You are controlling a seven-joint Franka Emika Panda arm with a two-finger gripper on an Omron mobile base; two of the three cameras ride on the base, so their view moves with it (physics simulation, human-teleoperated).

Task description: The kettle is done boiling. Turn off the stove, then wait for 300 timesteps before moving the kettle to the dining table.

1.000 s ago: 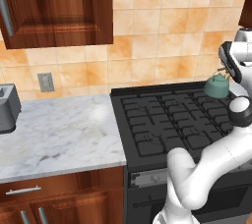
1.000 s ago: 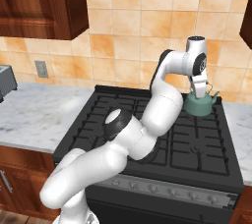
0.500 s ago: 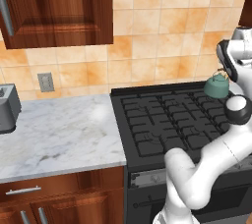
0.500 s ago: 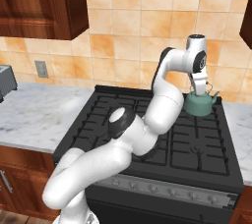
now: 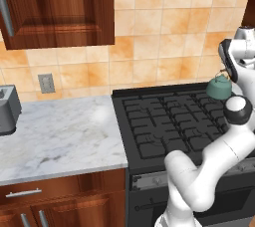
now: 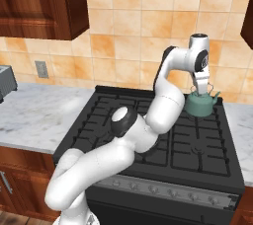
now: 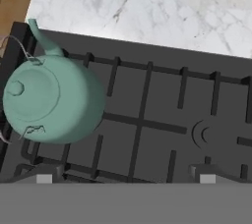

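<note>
- the toaster point(image 5: 7, 110) is sitting at nine o'clock on the marble counter point(image 5: 60, 136), taking no part.
- the stove point(image 5: 169, 121) is showing no flame under its grates; whether it is off i cannot tell.
- the kettle point(image 6: 200, 104) is resting on the rear right burner, at about two o'clock on the stove.
- the gripper point(image 6: 202, 90) is hanging over the stove, in front of the kettle and off to its side, with jaws spread wide, pinching nothing.
- judging by this, the carry to the dining table is not yet begun.

Domestic kitchen: black gas stove point(image 5: 179, 121), marble counter point(image 5: 55, 136), tiled backsplash point(image 5: 159, 47), wooden wall cabinets point(image 5: 60, 7).
</note>
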